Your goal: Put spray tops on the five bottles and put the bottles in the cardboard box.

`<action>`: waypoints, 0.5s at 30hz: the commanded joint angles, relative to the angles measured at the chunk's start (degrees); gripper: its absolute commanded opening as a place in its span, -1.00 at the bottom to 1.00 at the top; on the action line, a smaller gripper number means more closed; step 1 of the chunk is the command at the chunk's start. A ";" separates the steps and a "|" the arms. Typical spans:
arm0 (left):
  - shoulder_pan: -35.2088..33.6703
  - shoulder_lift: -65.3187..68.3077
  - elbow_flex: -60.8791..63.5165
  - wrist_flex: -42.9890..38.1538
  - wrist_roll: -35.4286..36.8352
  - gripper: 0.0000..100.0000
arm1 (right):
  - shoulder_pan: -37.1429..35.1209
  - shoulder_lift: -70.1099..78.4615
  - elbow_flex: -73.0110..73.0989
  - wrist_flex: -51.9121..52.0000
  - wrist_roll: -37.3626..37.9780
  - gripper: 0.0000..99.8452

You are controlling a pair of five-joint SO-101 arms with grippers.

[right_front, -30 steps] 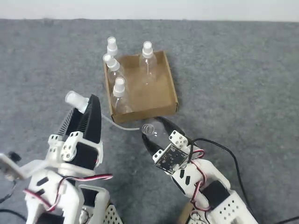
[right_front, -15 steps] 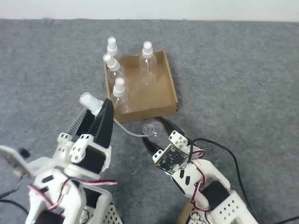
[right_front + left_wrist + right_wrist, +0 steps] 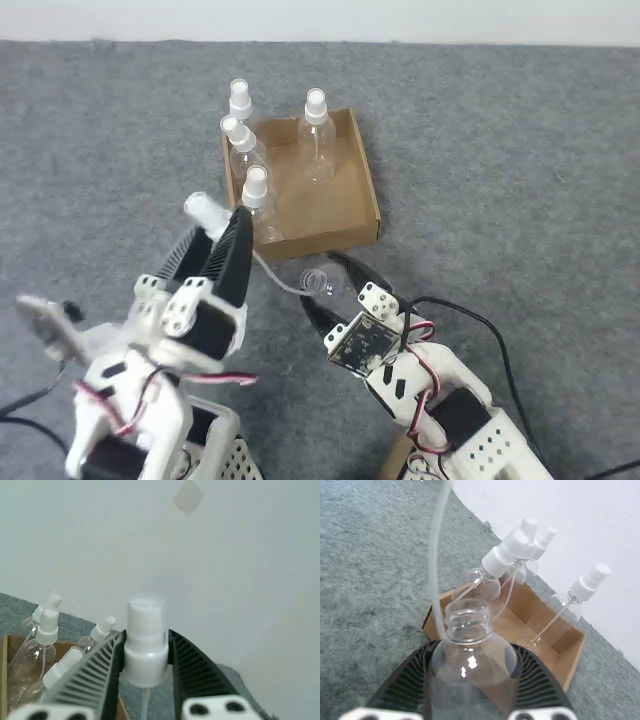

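Your left gripper (image 3: 216, 224) pinches a white spray top (image 3: 146, 630) by its collar, with the tube (image 3: 436, 565) hanging below. Your right gripper (image 3: 470, 667) clamps an uncapped clear bottle (image 3: 468, 625), neck up. The tube passes just beside that neck. Four capped bottles (image 3: 316, 140) stand in the cardboard box (image 3: 362, 170), just beyond both grippers.

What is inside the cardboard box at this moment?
Four capped bottles stand in the cardboard box: three in a row along one wall, one apart. The rearmost bottle has its base hidden by its neighbours.
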 commanded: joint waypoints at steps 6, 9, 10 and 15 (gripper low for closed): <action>0.09 -0.62 -7.52 0.26 -0.70 -0.97 | -0.66 -1.10 1.23 0.22 0.70 -0.95; -0.97 -0.62 -7.25 0.35 -0.79 -0.97 | -0.57 -1.19 1.23 0.22 0.70 -0.95; -2.55 -0.62 -7.25 0.35 -0.70 -0.97 | -0.57 -1.19 1.23 0.22 0.70 -0.95; -6.86 -0.62 -7.08 0.44 -0.53 -0.97 | -0.57 -1.19 1.23 0.22 0.70 -0.95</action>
